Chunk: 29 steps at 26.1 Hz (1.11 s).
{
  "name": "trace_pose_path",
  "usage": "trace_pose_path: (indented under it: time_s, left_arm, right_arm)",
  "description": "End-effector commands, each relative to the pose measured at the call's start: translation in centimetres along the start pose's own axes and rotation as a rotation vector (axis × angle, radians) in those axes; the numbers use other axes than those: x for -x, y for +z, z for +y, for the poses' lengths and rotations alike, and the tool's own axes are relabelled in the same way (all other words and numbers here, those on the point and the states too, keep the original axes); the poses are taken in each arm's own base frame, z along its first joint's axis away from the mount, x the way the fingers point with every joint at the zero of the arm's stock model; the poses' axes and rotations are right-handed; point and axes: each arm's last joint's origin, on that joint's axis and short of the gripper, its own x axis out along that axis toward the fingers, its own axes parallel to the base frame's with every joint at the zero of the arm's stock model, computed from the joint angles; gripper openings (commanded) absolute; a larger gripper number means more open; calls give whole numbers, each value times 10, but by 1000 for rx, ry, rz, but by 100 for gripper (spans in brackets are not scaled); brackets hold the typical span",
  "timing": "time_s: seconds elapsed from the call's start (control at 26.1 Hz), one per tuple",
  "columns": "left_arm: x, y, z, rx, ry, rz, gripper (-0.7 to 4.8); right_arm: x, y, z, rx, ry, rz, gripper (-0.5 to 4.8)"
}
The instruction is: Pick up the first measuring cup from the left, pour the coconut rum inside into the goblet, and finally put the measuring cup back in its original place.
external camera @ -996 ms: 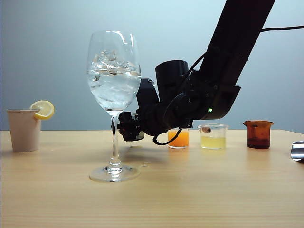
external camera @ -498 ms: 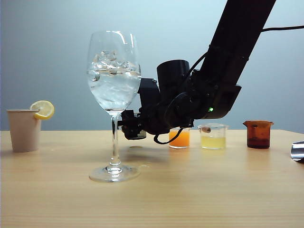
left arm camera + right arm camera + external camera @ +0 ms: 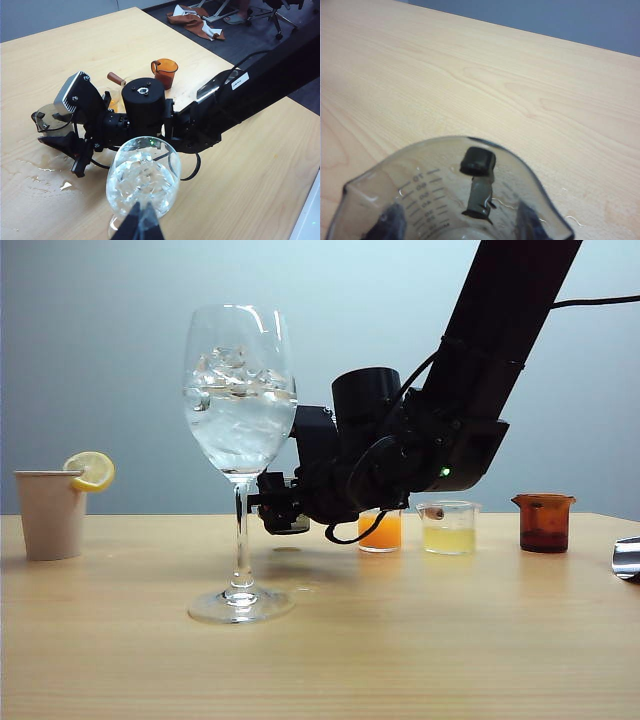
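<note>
The goblet (image 3: 240, 410) stands at the table's left-centre, its bowl holding ice cubes and clear liquid. In the left wrist view the goblet (image 3: 144, 175) is seen from above. My right gripper (image 3: 275, 505) hangs just behind and to the right of its stem, low over the table, shut on the first measuring cup (image 3: 290, 527). In the right wrist view this smoky cup (image 3: 445, 190) with printed graduations sits between the dark fingers (image 3: 387, 222) of the right gripper (image 3: 460, 225). Whether coconut rum is inside it I cannot tell. My left gripper (image 3: 141, 220) hovers shut above the goblet.
A paper cup with a lemon slice (image 3: 50, 512) stands at the far left. Right of the arm stand an orange-liquid cup (image 3: 378, 530), a pale-yellow cup (image 3: 450, 527) and an amber cup (image 3: 543, 522). Wet splashes (image 3: 40, 175) lie beside the held cup. A shiny metal piece (image 3: 627, 557) shows at the right edge.
The right gripper with the measuring cup has drifted slightly to the right, away from the goblet's stem. Nothing else moved, except the orange-liquid cup, which has shifted slightly to the right.
</note>
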Motion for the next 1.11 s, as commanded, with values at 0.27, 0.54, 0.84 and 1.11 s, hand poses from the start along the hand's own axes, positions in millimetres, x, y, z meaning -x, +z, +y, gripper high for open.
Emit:
trace_pose_path:
  time_s: [0.27,0.54,0.84,1.11]
  left_arm:
    - [1,2,-1,-12,-4,-17,-6]
    - [1,2,-1,-12,-5,-17,-6]
    - [1,2,-1,-12,-5,-17,-6]
    - [1,2,-1,-12,-5,-17,-6]
  right_arm:
    - [0,3,2,-5,6,-15,213]
    - [0,3,4,-4,11,-14,279]
    - [0,2,4,-4,11,-6,334]
    - [0,1,4,-4,12,7,334]
